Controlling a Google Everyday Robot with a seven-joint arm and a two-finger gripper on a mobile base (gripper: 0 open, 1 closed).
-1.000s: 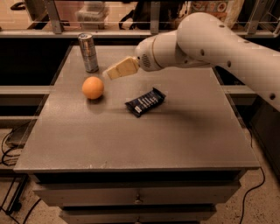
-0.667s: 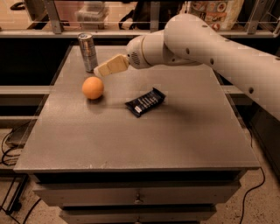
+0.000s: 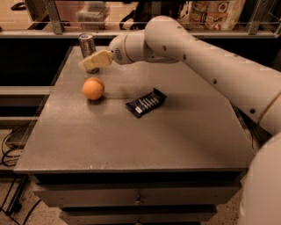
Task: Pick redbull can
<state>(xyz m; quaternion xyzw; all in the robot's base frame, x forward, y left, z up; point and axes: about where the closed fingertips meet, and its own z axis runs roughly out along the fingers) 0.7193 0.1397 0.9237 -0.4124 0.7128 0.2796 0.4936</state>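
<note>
The redbull can [image 3: 87, 43] is a slim silver-grey can standing upright at the far left corner of the grey table [image 3: 131, 145]. My gripper [image 3: 87, 64] has beige tips and reaches in from the right on a white arm. It is right at the can and covers some of the can's lower part in this view. I cannot tell whether it touches the can. Only the can's upper half, shiny rim and base show.
An orange [image 3: 93, 88] lies just in front of the can, below the gripper. A dark blue snack-bar wrapper [image 3: 145, 103] lies near the table's middle. A shelf rail with packaged goods [image 3: 215, 13] runs behind the table. Drawers are under the front edge.
The gripper has moved left toward the can and now overlaps its lower part. The can, orange and wrapper have not moved.
</note>
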